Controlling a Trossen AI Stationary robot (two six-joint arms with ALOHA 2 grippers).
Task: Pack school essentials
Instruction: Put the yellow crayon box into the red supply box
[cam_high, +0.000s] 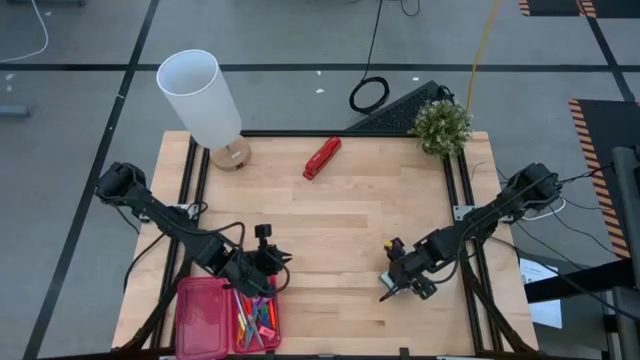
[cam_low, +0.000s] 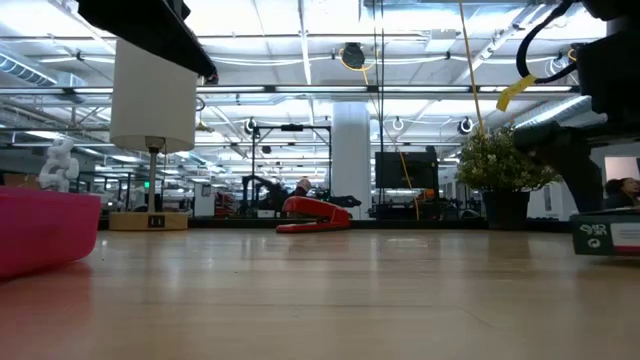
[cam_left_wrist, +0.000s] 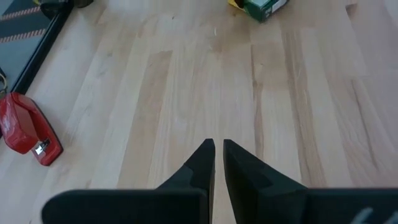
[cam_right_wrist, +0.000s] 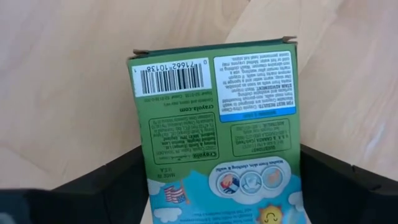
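Seen from above, the right gripper sits low over the tabletop at about 4 o'clock from its centre, w/ its jaws clamped on the crayon box; the right wrist view shows the box's green back panel, barcode and printed text facing the camera, a dark finger pressed against one side edge and another against the opposite edge, light wood behind it. In the low view the box shows at the far right edge, close to the wood, but can't tell if it touches. The left gripper is at about 7 o'clock, just at the rim of the pink tray, which sits at the near left corner of the tabletop. Its jaws are pinched nearly together w/ only a thin slit between the tips and nothing in them, per the left wrist view. Inside the tray's right-hand part lies a jumble of small stationery: orange, pink and green bits, too small to sort out one by one. A red stapler lies at about 12 o'clock, tilted diagonally, well apart from both arms. At about 11 o'clock stands a lamp w/ a white shade and wood base; at about 1 o'clock, on the far right corner, a small potted plant.
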